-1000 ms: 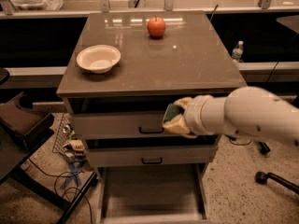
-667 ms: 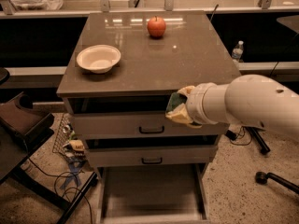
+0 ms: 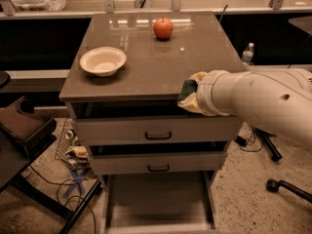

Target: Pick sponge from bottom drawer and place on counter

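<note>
Gripper: the white arm's two-finger gripper (image 3: 190, 96) is clenching the small green-and-yellow sponge (image 3: 186, 87) at the front right edge of the glossy grey-brown desk (image 3: 146, 69).
Sponge: probably handling as light, soft and squashy, so a mid-body pinch is suiting it.
Drawer: the grey bottom drawer (image 3: 156, 204) is standing open below.

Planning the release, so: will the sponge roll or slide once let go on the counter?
Probably not roll: the sponge, held in the gripper at the counter's front right edge, looks a flat-sided pad, unlike the round apple. Likely light and soft; the glossy top may allow slight sliding.
</note>
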